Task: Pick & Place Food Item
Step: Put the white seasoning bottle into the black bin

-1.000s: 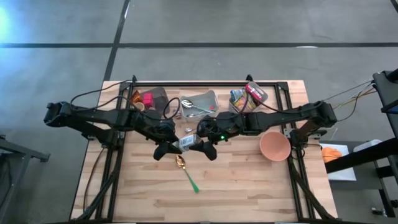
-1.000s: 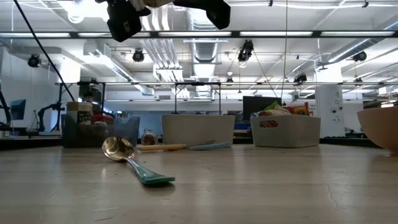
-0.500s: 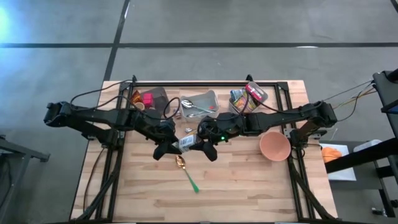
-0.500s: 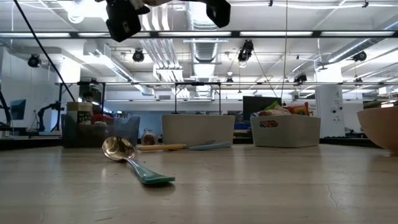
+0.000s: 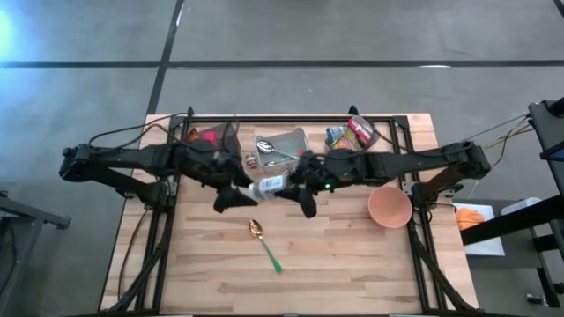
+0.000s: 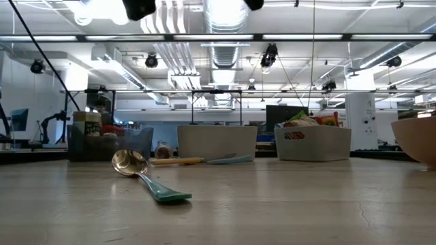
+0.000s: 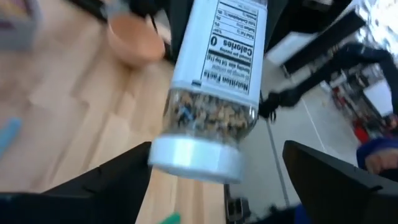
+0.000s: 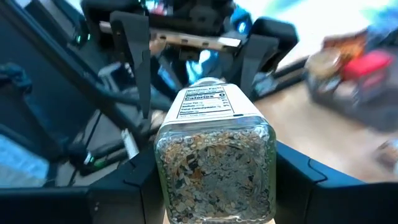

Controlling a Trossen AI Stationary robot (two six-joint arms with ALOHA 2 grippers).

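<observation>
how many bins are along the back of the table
3: a dark bin at back left, a clear bin in the middle, a bin of packets at back right. The arms may hide more.

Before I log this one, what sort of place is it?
Probably a robotics lab or workshop: exposed ducts and strip lights overhead, a wooden table in a black frame, bare concrete floor around it.

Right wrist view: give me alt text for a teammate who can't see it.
A clear seasoning jar with a nutrition label, filled with speckled flakes, sits gripped between the right gripper's dark fingers. Beyond it the left gripper faces the jar, fingers spread clear of it.
</observation>
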